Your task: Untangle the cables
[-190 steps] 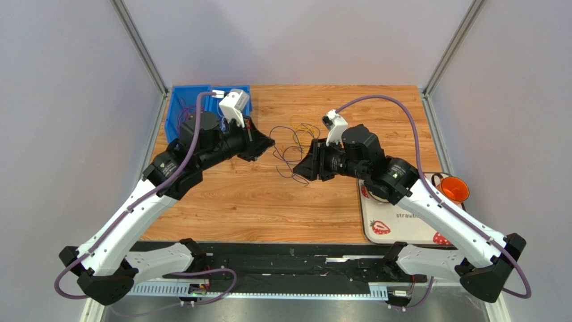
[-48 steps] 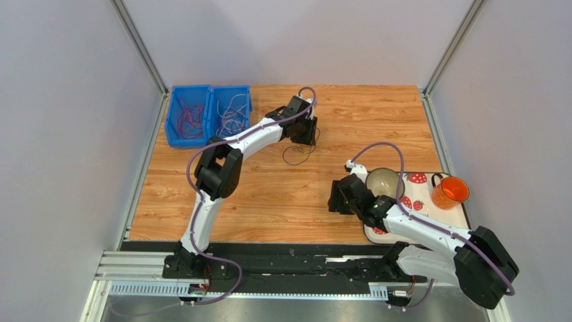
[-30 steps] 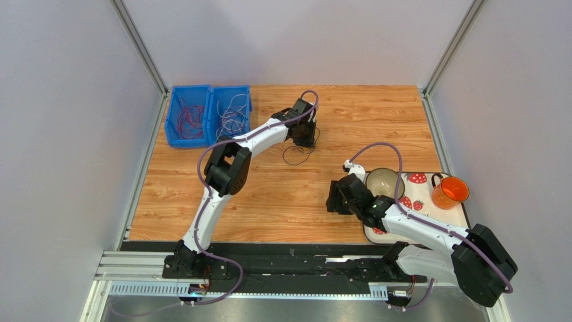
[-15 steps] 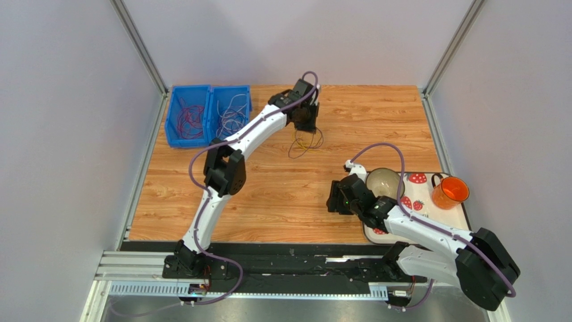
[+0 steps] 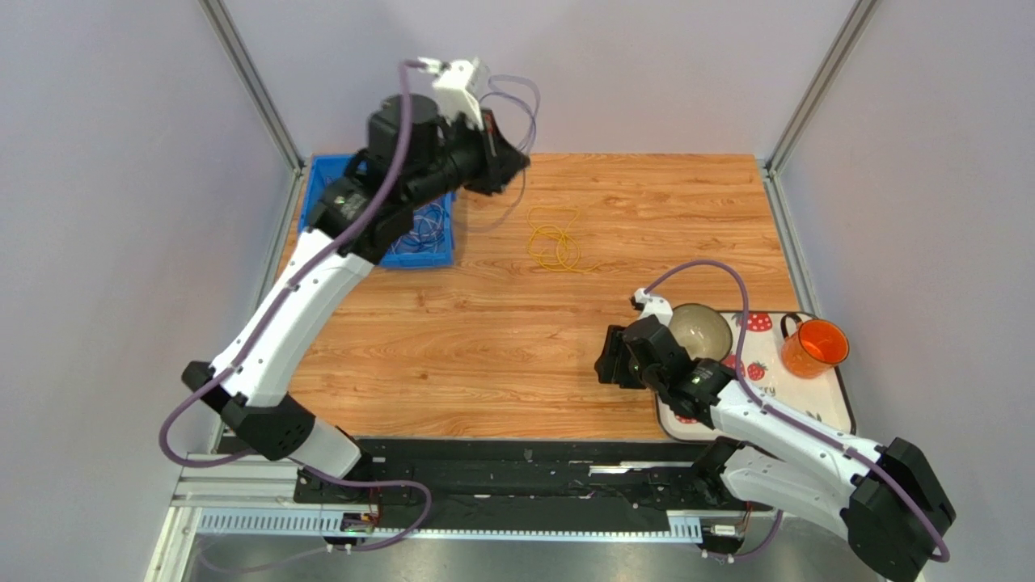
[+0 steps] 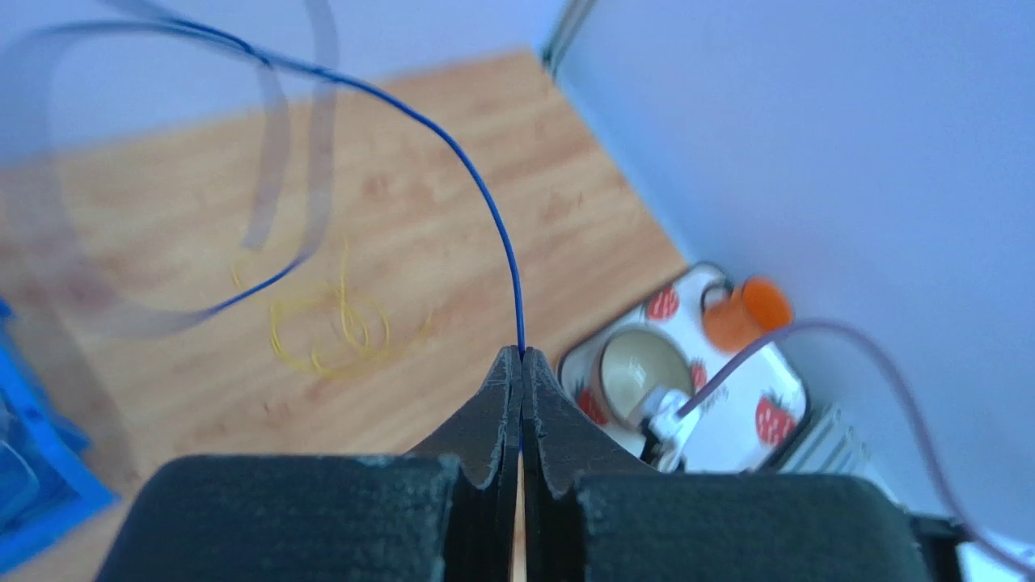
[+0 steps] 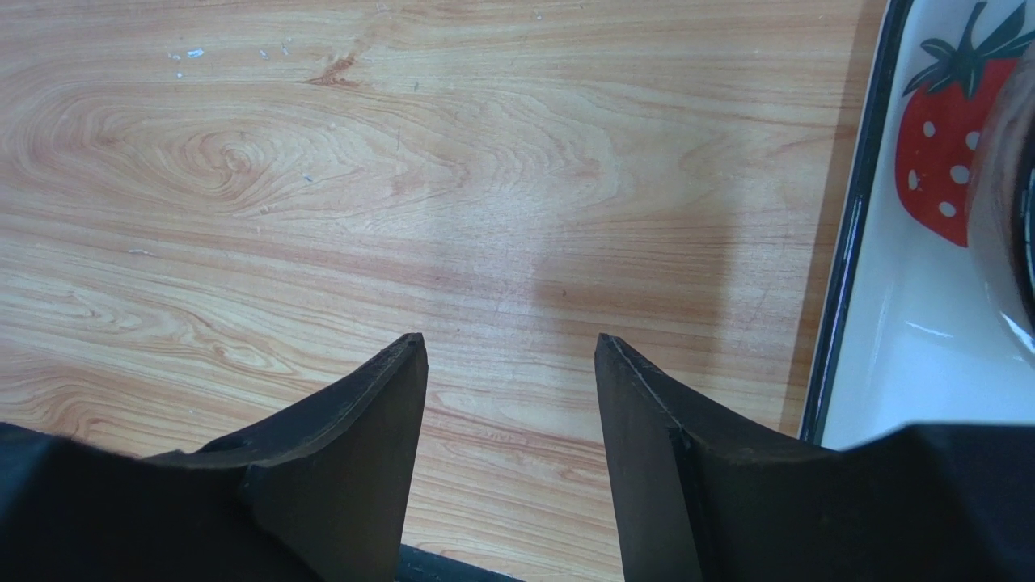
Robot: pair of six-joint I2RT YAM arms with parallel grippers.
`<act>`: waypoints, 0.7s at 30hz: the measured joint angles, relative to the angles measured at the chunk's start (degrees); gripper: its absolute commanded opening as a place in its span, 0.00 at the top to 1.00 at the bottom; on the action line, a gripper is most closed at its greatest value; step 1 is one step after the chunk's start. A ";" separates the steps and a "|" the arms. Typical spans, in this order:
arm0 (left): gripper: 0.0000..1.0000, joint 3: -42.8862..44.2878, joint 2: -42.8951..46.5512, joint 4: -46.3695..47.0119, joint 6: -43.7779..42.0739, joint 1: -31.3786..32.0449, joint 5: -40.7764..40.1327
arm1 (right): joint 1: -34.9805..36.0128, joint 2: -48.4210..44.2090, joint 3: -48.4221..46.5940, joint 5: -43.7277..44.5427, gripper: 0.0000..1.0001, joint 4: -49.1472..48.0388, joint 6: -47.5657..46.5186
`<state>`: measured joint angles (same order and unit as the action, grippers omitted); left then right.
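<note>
Top external | yellow cable (image 5: pixel 556 247) mid-table | blue bin (image 5: pixel 425 255) left | tray (image 5: pixel 778 346) right

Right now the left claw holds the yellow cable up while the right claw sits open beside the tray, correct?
No: the left claw holds a blue cable up, per the left wrist view; the yellow cable lies on the table. The right claw does sit open beside the tray.

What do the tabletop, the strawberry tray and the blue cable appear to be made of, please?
Tabletop: wood or wood-look laminate, satin; grain and knots show.
Strawberry tray: probably glossy plastic or melamine; smooth white surface, printed fruit, dark rim.
Blue cable: likely plastic-insulated wire; thin, smooth, holding a springy arc.
</note>
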<state>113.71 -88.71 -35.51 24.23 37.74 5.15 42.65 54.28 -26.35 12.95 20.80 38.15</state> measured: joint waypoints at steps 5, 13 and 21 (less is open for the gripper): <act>1.00 -20.09 -5.51 2.49 3.28 0.33 5.46 | 0.00 -3.10 -0.74 -0.07 0.43 2.05 0.04; 1.00 -26.05 -8.33 -6.47 3.50 0.74 5.11 | 0.02 -3.74 -2.99 -0.94 0.43 2.93 0.00; 1.00 -12.50 0.98 -6.56 1.07 0.81 4.42 | 0.02 -3.30 -3.61 -1.31 0.43 3.37 0.07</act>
<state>101.21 -87.72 -42.06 25.30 38.54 9.56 42.68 50.98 -29.95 11.64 24.16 38.22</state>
